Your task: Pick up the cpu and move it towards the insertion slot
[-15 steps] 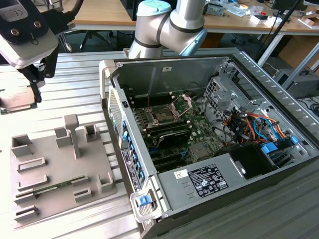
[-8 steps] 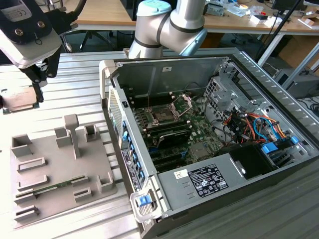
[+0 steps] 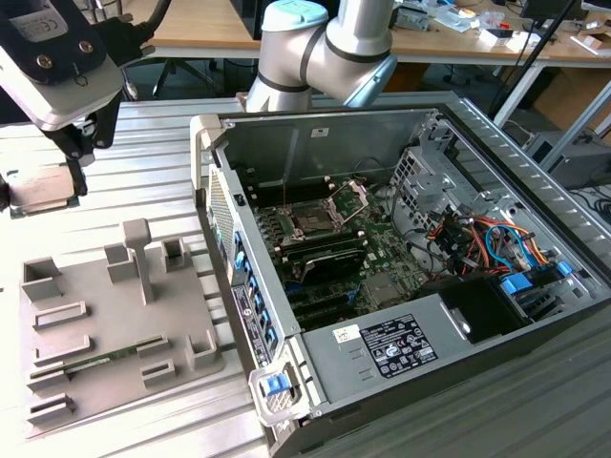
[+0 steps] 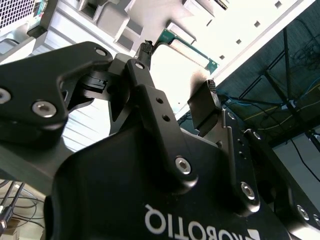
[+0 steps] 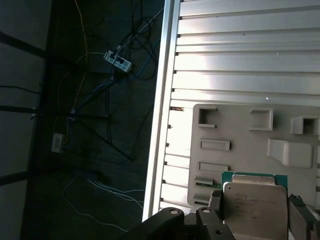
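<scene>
Gripper clamps the one cpu between two fingers, well apart from the one insertion slot.

In the exterior view, daylight is spread evenly over the ribbed table and the grey tray. Soft shadows are cast beside the tray's posts, and the inside of the computer case is kept dimmer. In the second wrist view the table is blown out to white behind the near-black gripper. In the first wrist view glare is seen on the table slats, a dull sheen is carried by the cpu, and the floor is left in deep shade.
</scene>
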`<state>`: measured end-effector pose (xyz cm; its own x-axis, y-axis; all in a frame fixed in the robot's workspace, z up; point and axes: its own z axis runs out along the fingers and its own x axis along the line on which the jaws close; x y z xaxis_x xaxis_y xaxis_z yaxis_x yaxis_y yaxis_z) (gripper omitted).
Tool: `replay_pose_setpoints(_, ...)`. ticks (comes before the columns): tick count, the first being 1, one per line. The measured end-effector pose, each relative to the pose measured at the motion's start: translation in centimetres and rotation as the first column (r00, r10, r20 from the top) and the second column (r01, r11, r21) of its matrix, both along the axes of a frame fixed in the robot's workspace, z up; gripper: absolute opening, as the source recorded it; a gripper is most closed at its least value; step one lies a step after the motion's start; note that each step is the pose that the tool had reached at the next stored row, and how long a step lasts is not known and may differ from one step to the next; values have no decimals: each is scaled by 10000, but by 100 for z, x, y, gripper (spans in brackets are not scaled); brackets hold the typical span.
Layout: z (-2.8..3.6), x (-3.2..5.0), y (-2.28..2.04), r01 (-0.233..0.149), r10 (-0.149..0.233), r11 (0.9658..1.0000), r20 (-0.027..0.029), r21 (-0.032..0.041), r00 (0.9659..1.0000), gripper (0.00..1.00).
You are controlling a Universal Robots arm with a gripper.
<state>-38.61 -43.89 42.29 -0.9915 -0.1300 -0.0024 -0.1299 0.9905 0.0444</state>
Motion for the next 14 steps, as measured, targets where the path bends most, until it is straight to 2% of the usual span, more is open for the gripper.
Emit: replay_pose_setpoints(14,0,57,0,1,-1,10000,1,0,10000,55)
